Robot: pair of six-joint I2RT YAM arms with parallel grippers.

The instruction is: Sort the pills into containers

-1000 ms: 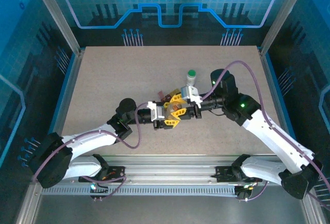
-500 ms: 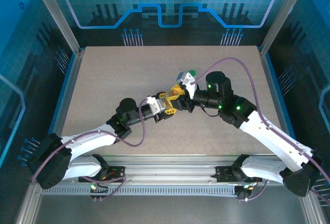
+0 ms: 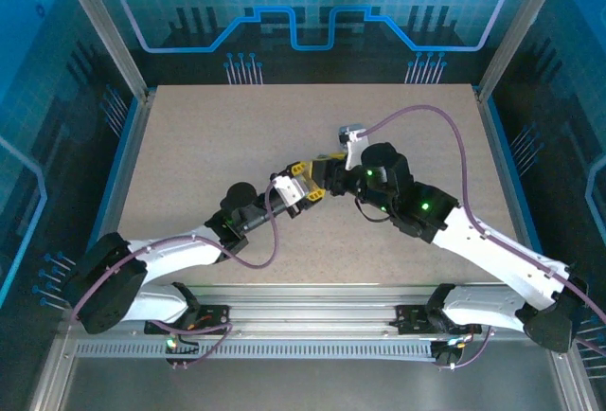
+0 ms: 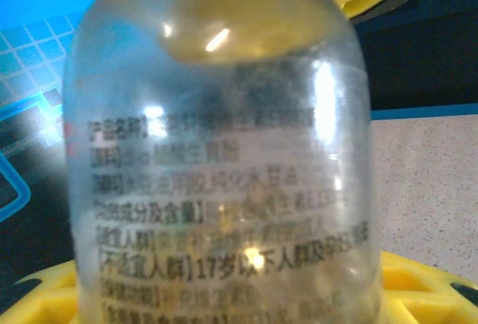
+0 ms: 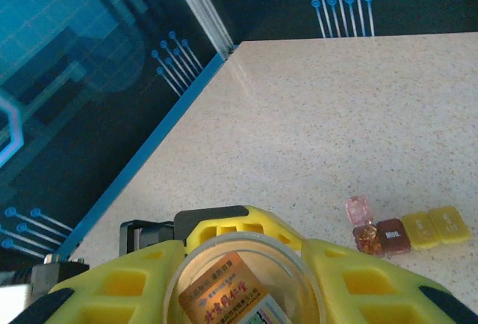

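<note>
Both arms wear white shells over their long links and black housings at the joints, the left arm and the right arm alike. A purple cable arcs off the right arm, and a second purple cable curls off the left. Small green lights glow on the right arm's black joints. The right gripper has yellow plastic fingers pierced by rounded rectangular windows, with black at their outer ends. The left gripper has yellow fingers too.
</note>
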